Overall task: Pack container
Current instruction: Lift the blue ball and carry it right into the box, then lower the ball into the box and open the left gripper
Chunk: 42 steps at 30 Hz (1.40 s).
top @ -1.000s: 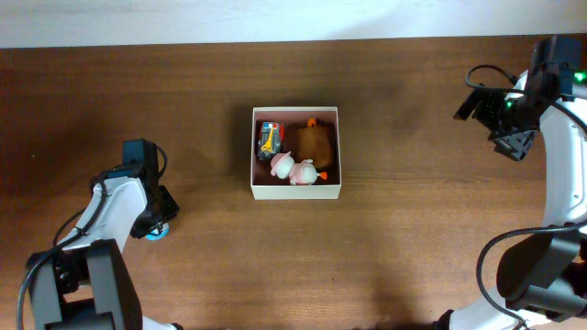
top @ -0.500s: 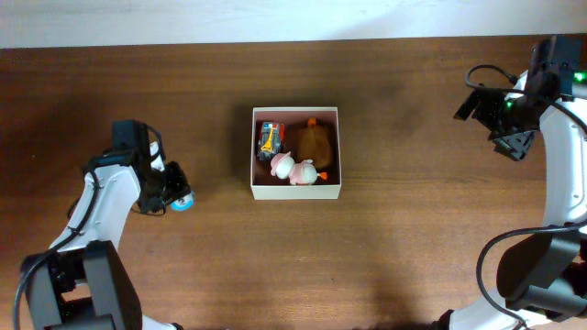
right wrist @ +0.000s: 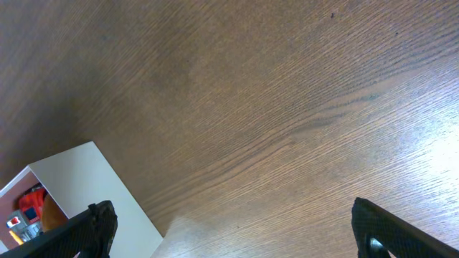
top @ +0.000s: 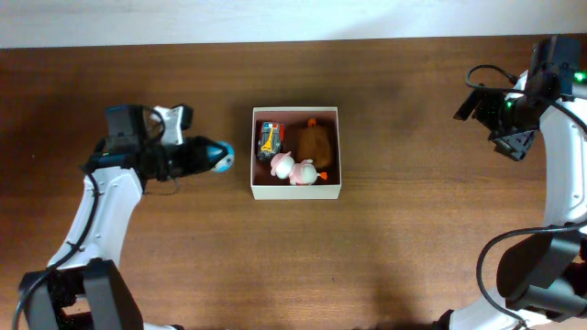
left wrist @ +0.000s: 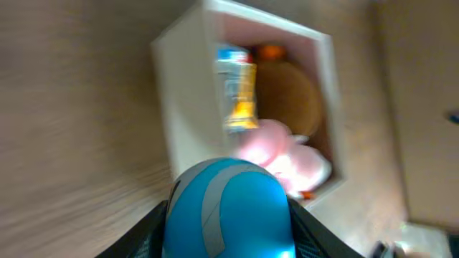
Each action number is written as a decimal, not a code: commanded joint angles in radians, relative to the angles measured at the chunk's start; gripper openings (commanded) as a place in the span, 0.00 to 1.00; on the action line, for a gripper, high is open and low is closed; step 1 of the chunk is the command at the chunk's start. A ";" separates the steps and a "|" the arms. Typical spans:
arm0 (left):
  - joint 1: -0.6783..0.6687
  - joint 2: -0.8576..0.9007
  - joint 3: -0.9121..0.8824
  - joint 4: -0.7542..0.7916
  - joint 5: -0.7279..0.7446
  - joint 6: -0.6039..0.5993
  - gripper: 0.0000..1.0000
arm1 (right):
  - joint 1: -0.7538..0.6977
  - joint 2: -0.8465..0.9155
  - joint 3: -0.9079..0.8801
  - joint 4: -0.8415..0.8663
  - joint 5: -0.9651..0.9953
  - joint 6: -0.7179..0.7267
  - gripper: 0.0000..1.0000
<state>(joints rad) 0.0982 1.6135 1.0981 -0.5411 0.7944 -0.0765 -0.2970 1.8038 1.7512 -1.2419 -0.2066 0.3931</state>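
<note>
Now the left hand (top: 207,156) clamps a blue toy (left wrist: 228,211) beside the container (top: 295,191), right hand (right wrist: 231,231) spread wide.

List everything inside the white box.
The container holds a red-yellow-blue toy, a brown toy with an orange tip, and pink-and-white toys. They cover most of its floor, so anything under them is hidden.

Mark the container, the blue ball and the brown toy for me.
container (top: 295,191): overhead view, front white wall.
blue ball (left wrist: 229,208): left wrist view, centre of its surface.
brown toy (top: 315,143): overhead view, middle of body.
</note>
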 commanded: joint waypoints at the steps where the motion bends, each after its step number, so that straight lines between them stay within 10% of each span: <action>1: -0.080 -0.024 0.018 0.047 0.126 0.072 0.47 | 0.004 0.002 0.005 0.000 0.009 0.005 0.99; 24: -0.388 -0.024 0.018 0.069 -0.512 0.062 0.45 | 0.004 0.003 0.005 0.000 0.009 0.005 0.99; 34: -0.388 -0.024 0.018 0.058 -0.510 0.063 0.98 | 0.004 0.003 0.005 0.000 0.009 0.005 0.99; 42: -0.388 -0.027 0.022 0.057 -0.433 0.062 0.95 | 0.004 0.002 0.005 0.000 0.009 0.005 0.99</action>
<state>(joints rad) -0.2886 1.6135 1.0981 -0.4820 0.3073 -0.0193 -0.2970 1.8038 1.7512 -1.2419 -0.2066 0.3931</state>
